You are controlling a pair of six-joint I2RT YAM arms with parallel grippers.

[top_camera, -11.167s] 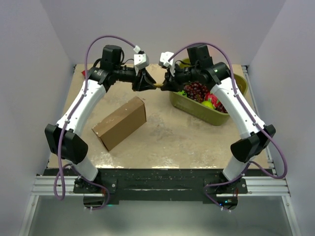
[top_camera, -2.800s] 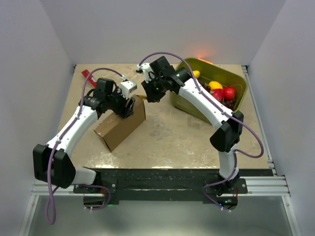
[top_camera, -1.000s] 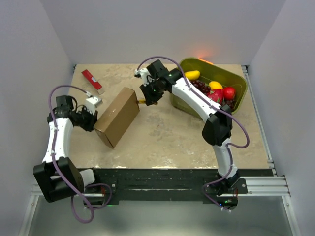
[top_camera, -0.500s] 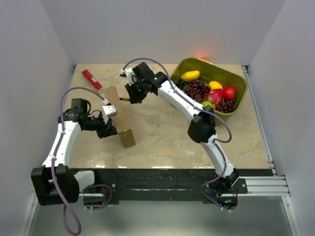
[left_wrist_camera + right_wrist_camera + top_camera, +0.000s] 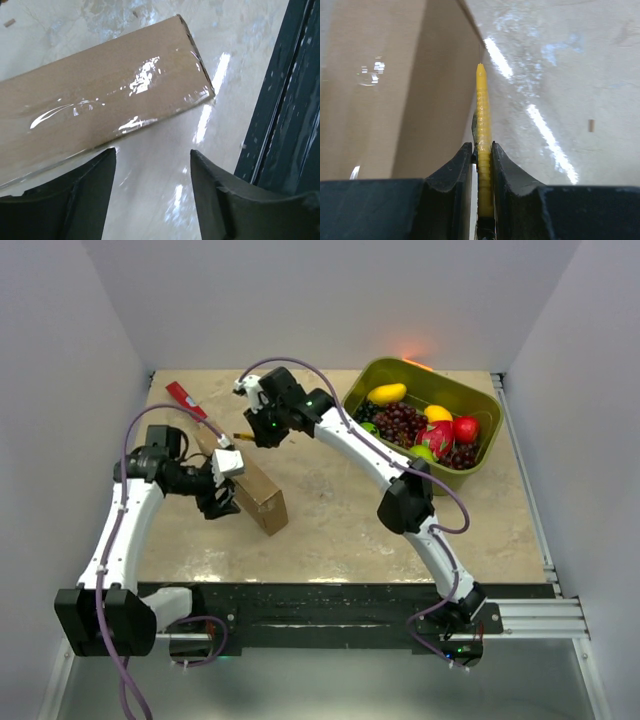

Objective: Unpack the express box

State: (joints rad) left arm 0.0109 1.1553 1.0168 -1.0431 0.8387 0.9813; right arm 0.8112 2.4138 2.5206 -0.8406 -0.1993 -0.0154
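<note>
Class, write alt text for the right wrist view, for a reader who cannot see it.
The right gripper pinches a slim yellow cutter whose thin tip points at the edge of the cardboard box. The box fills the left of the view, the glossy pale table the right.

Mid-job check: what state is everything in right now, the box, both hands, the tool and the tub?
express box: closed, glossy tape across it.
left hand: open, empty, beside the box.
right hand: shut on the yellow cutter.
yellow cutter: clamped, tip at the box's edge.
green tub: open-topped, holding fruit.
</note>
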